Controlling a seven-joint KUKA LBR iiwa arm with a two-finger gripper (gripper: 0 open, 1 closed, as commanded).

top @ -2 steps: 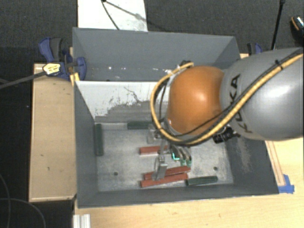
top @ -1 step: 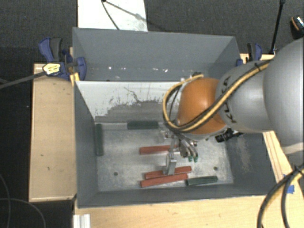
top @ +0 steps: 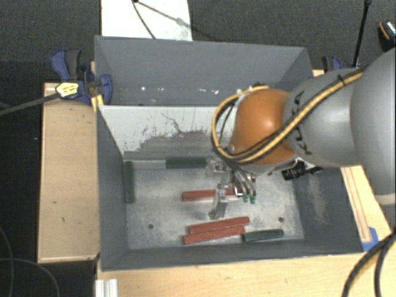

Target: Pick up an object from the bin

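My gripper (top: 218, 208) hangs under the arm's orange cover, low over the middle of the bin floor. It is right at the right-hand end of a red-brown stick (top: 198, 196) that lies crosswise there. Whether it touches the stick I cannot tell. Just in front of it two more red-brown sticks (top: 216, 229) lie side by side near the front wall. A dark green stick (top: 263, 234) lies to their right.
Another dark green stick (top: 185, 163) lies along the back of the bin floor. A third dark green stick (top: 128, 181) lies lengthwise by the left wall. The arm and its cover hide the right rear part of the floor.
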